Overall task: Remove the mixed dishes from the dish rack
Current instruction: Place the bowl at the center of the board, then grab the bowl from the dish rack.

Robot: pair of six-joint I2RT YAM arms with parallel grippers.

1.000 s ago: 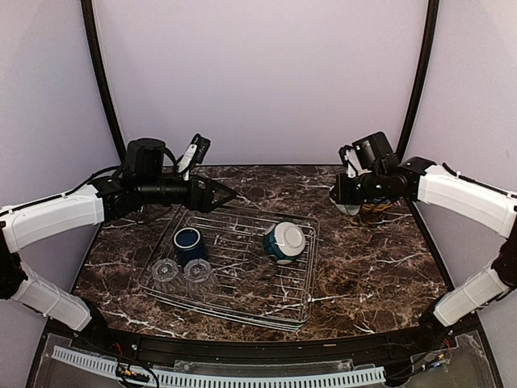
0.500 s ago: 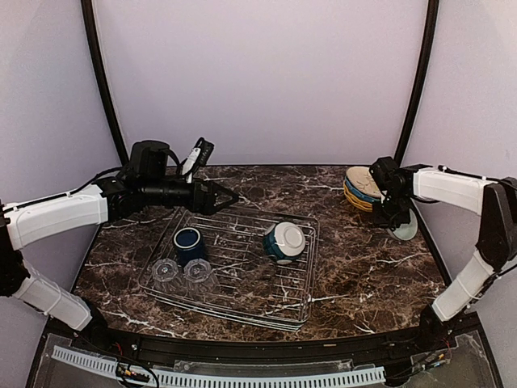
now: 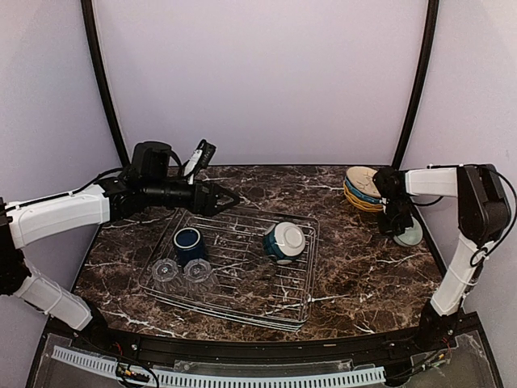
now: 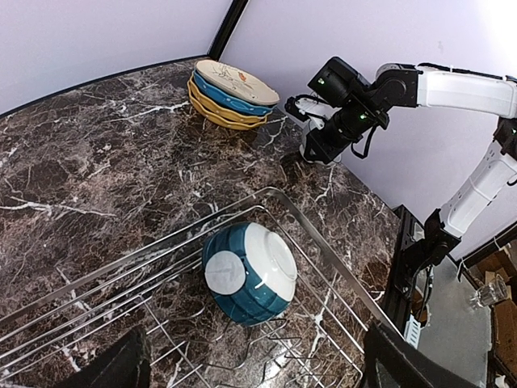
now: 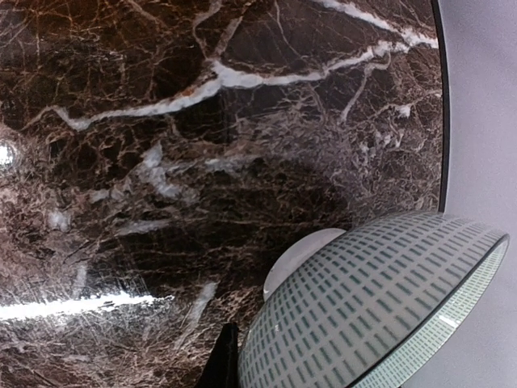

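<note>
The dish rack (image 3: 300, 279) lies mid-table. In it are a teal bowl (image 3: 283, 241) on its side, a dark blue mug (image 3: 188, 241) and two clear glasses (image 3: 165, 269) (image 3: 197, 270). The teal bowl also shows in the left wrist view (image 4: 250, 271). My left gripper (image 3: 222, 196) is open and empty over the rack's back left edge. My right gripper (image 3: 400, 225) is shut on a pale bowl (image 3: 409, 234) low over the table at the far right. In the right wrist view the pale bowl (image 5: 380, 307) fills the corner beside one dark finger (image 5: 226, 360). The stacked plates (image 3: 362, 187) sit just behind it.
The plate stack (image 4: 230, 93) stands at the back right of the marble table (image 3: 363, 275). The table's right edge and the enclosure wall (image 5: 485, 97) lie close beside the pale bowl. A black frame post (image 3: 414, 89) rises behind the plates.
My right arm carried the pale bowl from in front of the plates to the right and down near the table's right edge. The left gripper shifted only slightly.
</note>
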